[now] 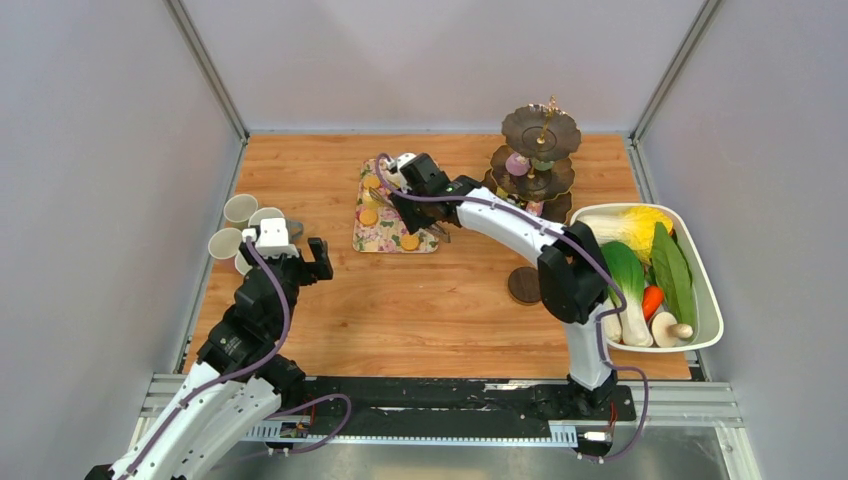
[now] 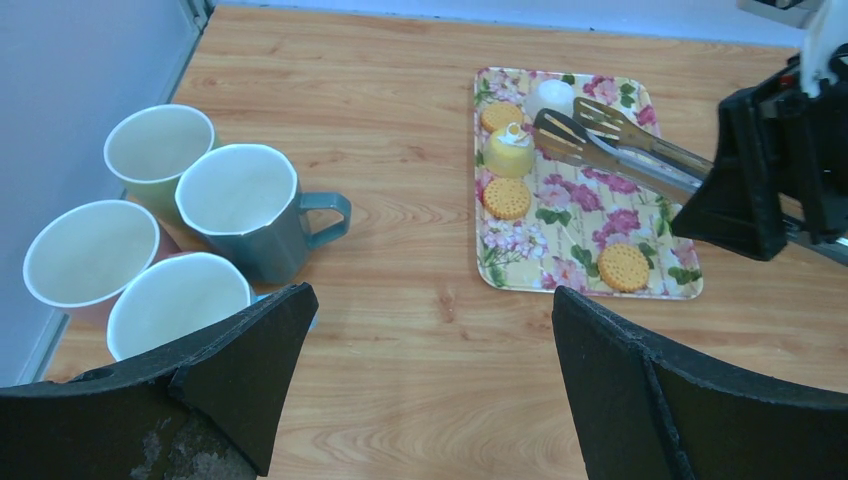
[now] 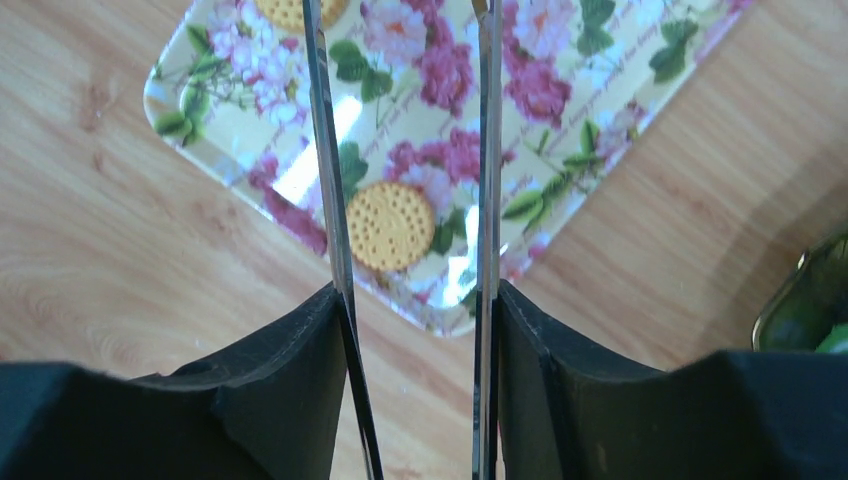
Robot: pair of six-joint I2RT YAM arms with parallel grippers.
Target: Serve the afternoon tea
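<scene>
While the right gripper (image 3: 415, 295) clamps the tongs (image 2: 645, 160), upper right, that yellow cake (image 2: 508, 152) looks soft and light. Pinch its sides gently! Left gripper (image 2: 430, 320) gapes wide.

White tub (image 1: 708, 310) of vegetables (image 1: 625, 265) sits on the wooden table (image 1: 440, 310)

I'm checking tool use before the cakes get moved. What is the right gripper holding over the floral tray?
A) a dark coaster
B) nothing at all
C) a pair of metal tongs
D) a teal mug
C: the right gripper pinches the two metal arms of the tongs between its fingers, with the tong heads over the floral tray.
</scene>
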